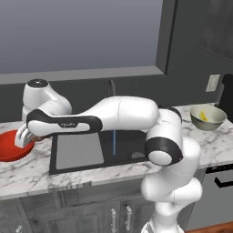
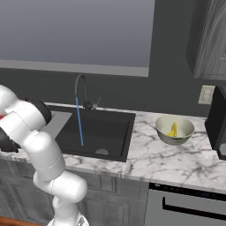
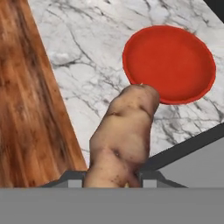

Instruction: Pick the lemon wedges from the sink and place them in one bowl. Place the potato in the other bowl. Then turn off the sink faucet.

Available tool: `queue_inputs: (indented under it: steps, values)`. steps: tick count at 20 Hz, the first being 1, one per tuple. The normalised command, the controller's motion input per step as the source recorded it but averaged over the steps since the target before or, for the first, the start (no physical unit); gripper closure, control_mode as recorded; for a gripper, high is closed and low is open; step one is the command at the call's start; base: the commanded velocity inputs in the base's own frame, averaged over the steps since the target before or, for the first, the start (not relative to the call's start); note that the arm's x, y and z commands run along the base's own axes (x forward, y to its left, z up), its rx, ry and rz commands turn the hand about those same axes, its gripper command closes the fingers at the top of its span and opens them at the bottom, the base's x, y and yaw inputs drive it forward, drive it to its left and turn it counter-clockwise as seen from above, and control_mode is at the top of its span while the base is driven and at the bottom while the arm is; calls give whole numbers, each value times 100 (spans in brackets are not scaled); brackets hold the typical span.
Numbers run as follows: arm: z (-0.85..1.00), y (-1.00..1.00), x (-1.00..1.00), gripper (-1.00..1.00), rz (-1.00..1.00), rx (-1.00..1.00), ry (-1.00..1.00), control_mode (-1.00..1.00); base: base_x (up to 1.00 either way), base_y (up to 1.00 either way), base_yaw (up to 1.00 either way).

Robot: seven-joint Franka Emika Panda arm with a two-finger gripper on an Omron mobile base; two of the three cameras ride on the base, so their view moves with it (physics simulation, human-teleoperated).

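Potato point(image 3: 124, 135) above marble counter point(image 3: 83, 57), wooden floor point(image 3: 26, 100).

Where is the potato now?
The potato is held in the gripper, above the marble counter just beside the red bowl, left of the sink.

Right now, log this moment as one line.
gripper: shut on potato | above counter beside red bowl | lemon wedges in grey-beige bowl | faucet running

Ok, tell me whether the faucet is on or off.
On. A thin blue stream falls from the faucet spout into the black sink basin, visible in both base views.
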Motion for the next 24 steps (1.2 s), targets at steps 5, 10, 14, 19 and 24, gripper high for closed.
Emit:
queue_inputs:
  steps: [5, 10, 14, 19, 24]
  values:
    - [-2, 4, 28, 100, -9, -3, 0, -100, 0, 0, 0]
    - [-9, 13, 31, 100, -6, -1, -2, -100, 0, 0, 0]
    - [-9, 21, 9, 100, -4, 0, -9, -100, 0, 0, 0]
    - [-1, 33, 11, 100, -5, 0, -10, -100, 0, 0, 0]
    - [-4, 30, 25, 100, -8, 0, -3, -100, 0, 0, 0]
